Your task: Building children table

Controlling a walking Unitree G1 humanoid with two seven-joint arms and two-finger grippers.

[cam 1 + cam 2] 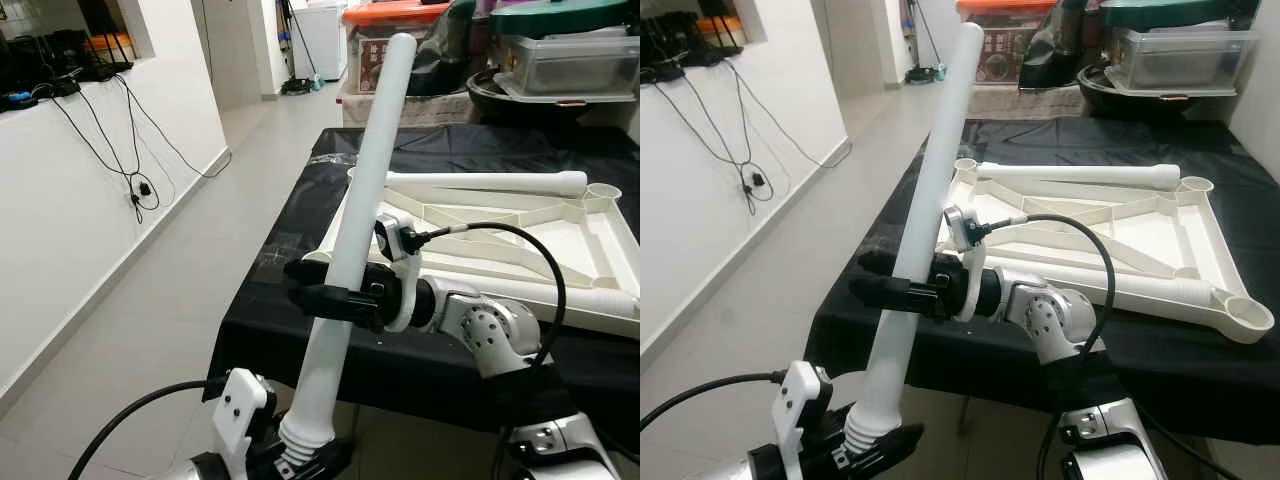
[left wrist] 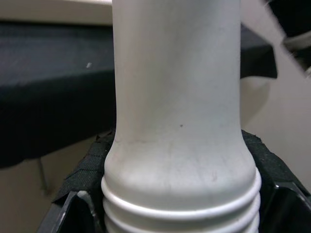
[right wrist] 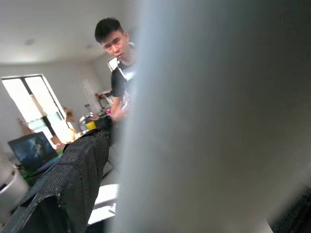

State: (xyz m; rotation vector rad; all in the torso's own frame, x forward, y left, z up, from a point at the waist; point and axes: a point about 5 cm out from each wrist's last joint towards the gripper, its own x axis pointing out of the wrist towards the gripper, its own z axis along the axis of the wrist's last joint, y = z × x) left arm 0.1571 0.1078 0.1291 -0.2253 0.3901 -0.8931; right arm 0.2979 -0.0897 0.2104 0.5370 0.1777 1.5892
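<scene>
While the left gripper [image 1: 305,455] clamps the ribbed lower end of a white table leg [image 1: 365,190], the right gripper [image 1: 325,285] is closed around its middle, holding it nearly upright before the upturned white tabletop [image 1: 600,250] on the black-covered table [image 1: 300,330].

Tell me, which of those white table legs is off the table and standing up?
The white leg gripped by both end effectors, left at its threaded bottom, right mid-shaft. The other legs lie flat on the upturned tabletop.
</scene>
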